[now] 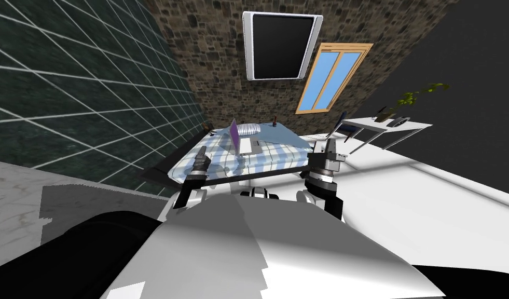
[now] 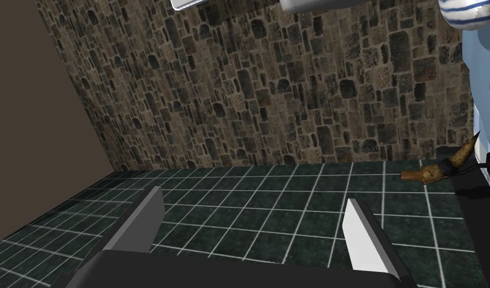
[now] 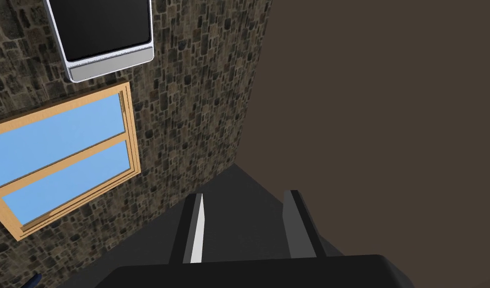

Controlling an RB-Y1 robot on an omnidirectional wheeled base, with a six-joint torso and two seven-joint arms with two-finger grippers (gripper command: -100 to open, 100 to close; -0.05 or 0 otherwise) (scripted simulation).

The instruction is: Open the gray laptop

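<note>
**Both grippers empty, laptop out of reach on the bed**

Your left gripper [image 2: 253,195] is spread wide with nothing between its fingers. It is raised at the near left part of the bed. Your right gripper [image 3: 245,194] is raised at the bed's near right corner. Its fingers stand apart too, though with a narrower gap, and it also holds nothing. Both arms sit at the near edge, which looks like a ready posture before a reach.

The laptop [image 1: 244,143] lies on the plaid cover well beyond both grippers, just in front of the striped pillow [image 1: 248,128]. A purple panel rises from its left side. This may be the lid already lifted, but it's too small to tell. Expect a long forward reach.
</note>
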